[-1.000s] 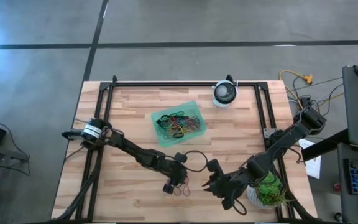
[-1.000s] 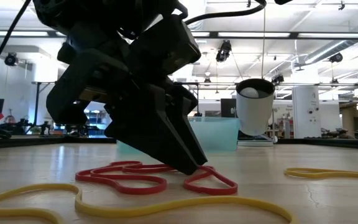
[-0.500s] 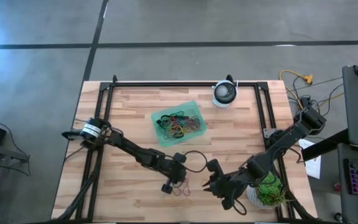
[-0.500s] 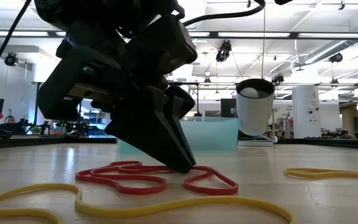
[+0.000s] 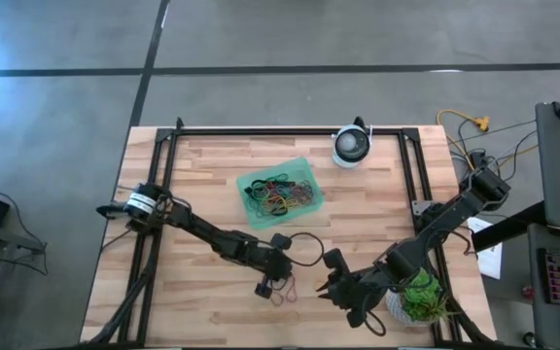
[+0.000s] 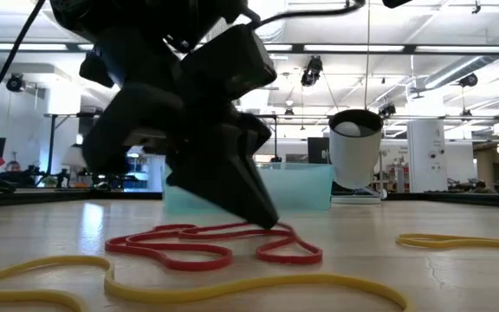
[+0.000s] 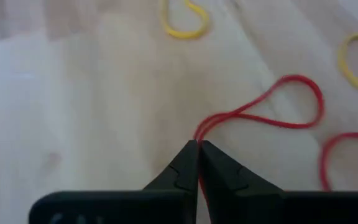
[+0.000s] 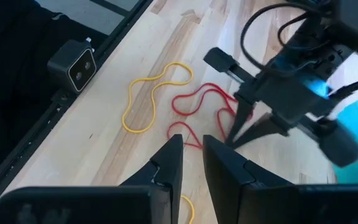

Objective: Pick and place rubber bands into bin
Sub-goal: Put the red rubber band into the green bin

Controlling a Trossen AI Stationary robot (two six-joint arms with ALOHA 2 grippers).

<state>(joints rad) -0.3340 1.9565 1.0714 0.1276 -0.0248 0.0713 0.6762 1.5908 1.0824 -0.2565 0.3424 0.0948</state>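
Red rubber bands [image 6: 206,247] lie tangled on the wooden table near its front edge, with yellow rubber bands [image 6: 232,286] beside them. My left gripper [image 7: 197,146] is down among the red ones, shut on one red band [image 7: 291,99]; the high view shows this left gripper [image 5: 265,287] too. My right gripper [image 8: 191,146] hovers just right of it, its fingers a little apart with nothing between them. The green bin [image 5: 244,199] stands farther back at the table's middle, with several bands inside. My left gripper pinches a strand of the red band [image 7: 202,129] between its two fingertips. The fingers slant down onto it from above [image 6: 267,221]. The band's loops [image 6: 288,251] lie slack on the table beyond the fingertips.
A round white device [image 5: 351,146] stands at the table's far edge and a green plant [image 5: 421,297] at the near right corner. Another yellow band [image 6: 457,241] lies off to the right. A black metal frame [image 5: 290,129] runs along the table's edges.
My left gripper has shut, from partly open, on the red band, its fingertips staying down at the table. The red loop by the fingertips has been drawn in a little. My right gripper has kept still.
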